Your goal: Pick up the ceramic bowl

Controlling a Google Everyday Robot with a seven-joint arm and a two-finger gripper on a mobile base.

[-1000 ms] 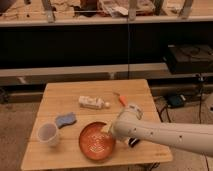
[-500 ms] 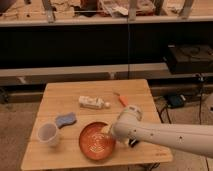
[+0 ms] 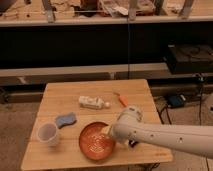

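The ceramic bowl (image 3: 96,140), wide, shallow and orange-brown with pale rings inside, sits on the wooden table (image 3: 135,95) near its front edge. My white arm reaches in from the right. Its gripper (image 3: 112,133) hangs over the bowl's right rim, open, with the wrist hiding part of that rim. The bowl rests flat on the table.
A translucent white cup (image 3: 48,134) stands left of the bowl, with a blue sponge (image 3: 65,120) behind it. A white bottle (image 3: 92,103) lies on its side at mid-table, and an orange pen-like item (image 3: 121,99) lies to its right. Dark shelving stands behind the table.
The arm has stayed over the bowl's right rim. The bowl and the other objects have not moved.
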